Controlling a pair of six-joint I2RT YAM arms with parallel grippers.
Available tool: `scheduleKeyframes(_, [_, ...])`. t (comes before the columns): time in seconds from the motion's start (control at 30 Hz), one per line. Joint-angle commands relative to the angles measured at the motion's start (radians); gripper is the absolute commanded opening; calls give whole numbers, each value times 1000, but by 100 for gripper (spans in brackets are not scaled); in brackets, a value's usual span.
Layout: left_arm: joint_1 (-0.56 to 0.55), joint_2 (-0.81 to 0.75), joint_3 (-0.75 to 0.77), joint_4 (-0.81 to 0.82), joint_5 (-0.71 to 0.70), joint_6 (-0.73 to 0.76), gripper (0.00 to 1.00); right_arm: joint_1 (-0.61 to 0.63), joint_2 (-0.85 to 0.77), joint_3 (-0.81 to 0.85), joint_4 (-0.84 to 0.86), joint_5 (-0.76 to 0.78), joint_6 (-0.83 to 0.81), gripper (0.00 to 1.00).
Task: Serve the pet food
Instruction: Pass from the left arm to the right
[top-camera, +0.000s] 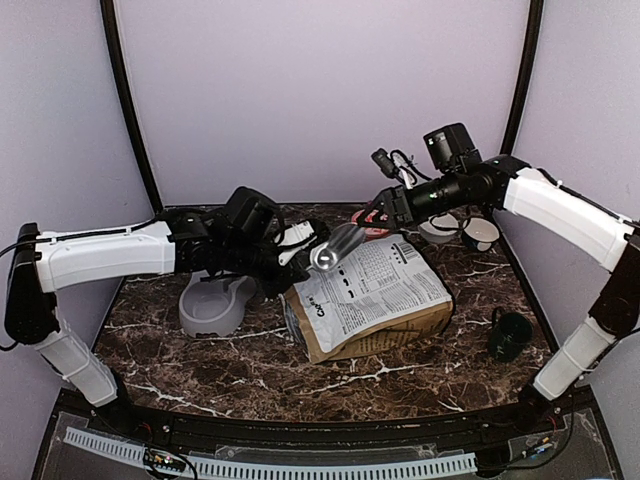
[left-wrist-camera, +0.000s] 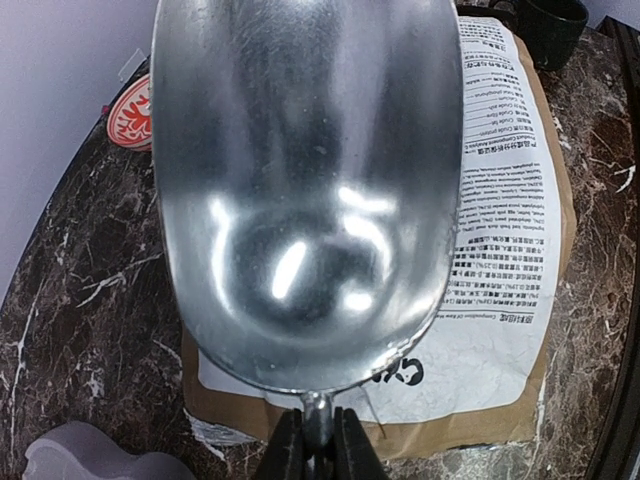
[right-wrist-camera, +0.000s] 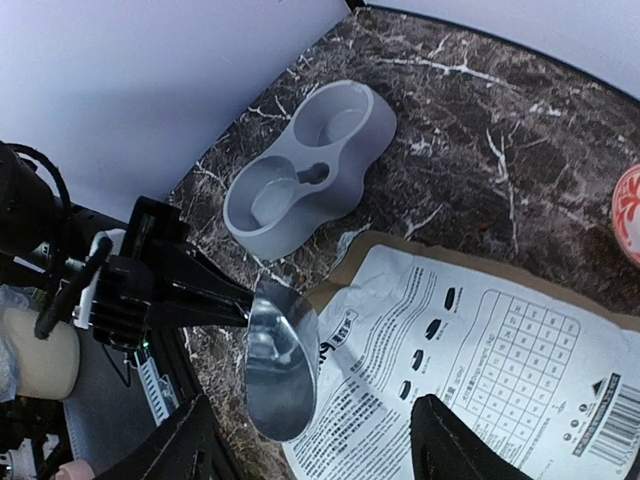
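No kibble shows in any view. My left gripper (left-wrist-camera: 318, 440) is shut on the stem of a shiny metal scoop (left-wrist-camera: 305, 180), which is empty and hangs over the back-left end of the flat dog-food bag (left-wrist-camera: 500, 200). In the top view the left gripper (top-camera: 300, 256) holds the scoop (top-camera: 338, 248) above the bag's (top-camera: 375, 295) left end. My right gripper (top-camera: 378, 212) is open and empty, hovering above the bag's back edge. In the right wrist view its fingers (right-wrist-camera: 470, 440) frame the scoop (right-wrist-camera: 282, 360) and the bag (right-wrist-camera: 470, 370). The grey double bowl (right-wrist-camera: 310, 165) looks empty.
The grey bowl (top-camera: 215, 305) stands left of the bag. Two white cups (top-camera: 480, 232) sit at the back right and a dark cup (top-camera: 510, 335) at the right front. A red-and-white disc (left-wrist-camera: 130, 112) lies behind the bag.
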Motion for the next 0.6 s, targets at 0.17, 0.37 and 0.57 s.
scheduleKeyframes(0.17, [-38,-54,-24,49,-119,66,0,13,91,69,-107,-144,21,53])
scheduleKeyframes(0.37, [-54,-39,-23,49,-139,78,0,25,123,68,-115,-159,8,43])
scheduleKeyframes(0.57, [-65,-24,-24,48,-163,90,0,29,137,70,-95,-180,14,33])
